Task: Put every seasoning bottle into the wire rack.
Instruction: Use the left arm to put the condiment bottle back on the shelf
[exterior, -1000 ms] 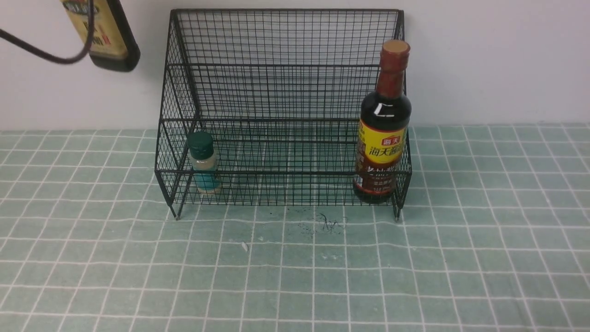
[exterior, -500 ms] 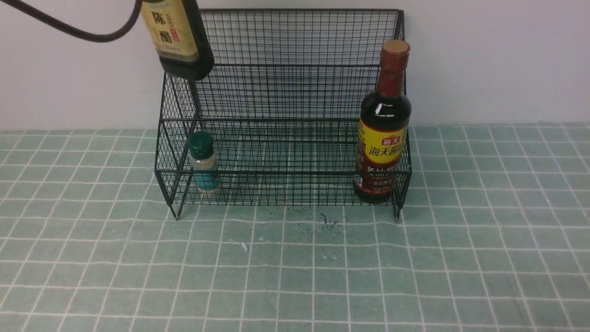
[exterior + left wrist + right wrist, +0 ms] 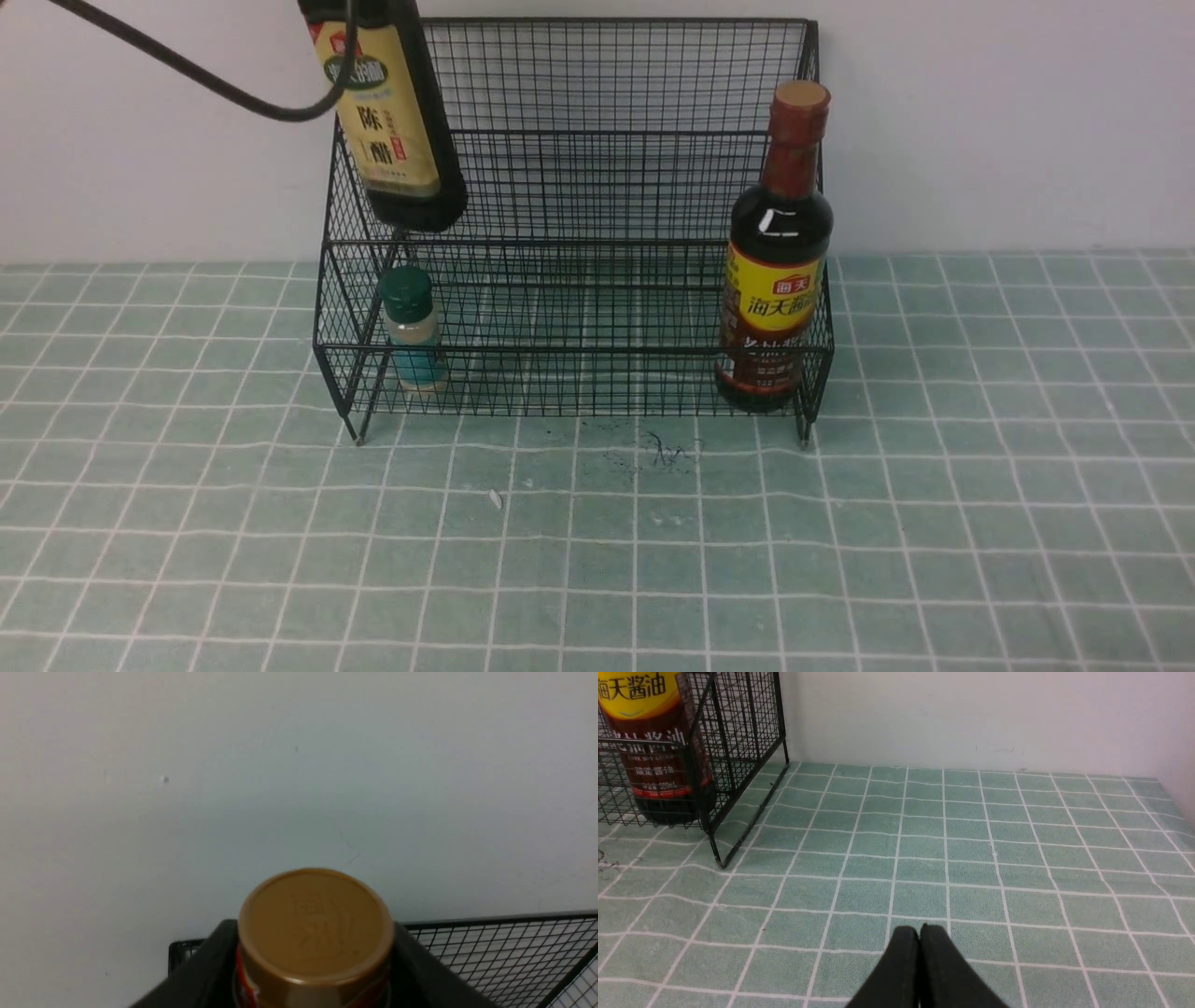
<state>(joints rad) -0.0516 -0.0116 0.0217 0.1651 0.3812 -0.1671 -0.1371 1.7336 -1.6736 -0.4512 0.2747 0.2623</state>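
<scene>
The black wire rack stands against the wall. The green-capped shaker sits in its lower tier at the left. The yellow-label bottle stands in the lower tier at the right; it also shows in the right wrist view. The tall dark bottle with the cream label hangs tilted above the rack's left side. Its tan cap fills the left wrist view, gripped between my left gripper's black fingers. My right gripper is shut and empty, low over the tiled cloth right of the rack.
A green tiled cloth covers the table. A black cable loops at the upper left. A white wall rises just behind the rack. Dark scribble marks lie in front of the rack.
The tall bottle in my left gripper has moved right and down, from left of the rack to over its left side. The right arm has not moved.
</scene>
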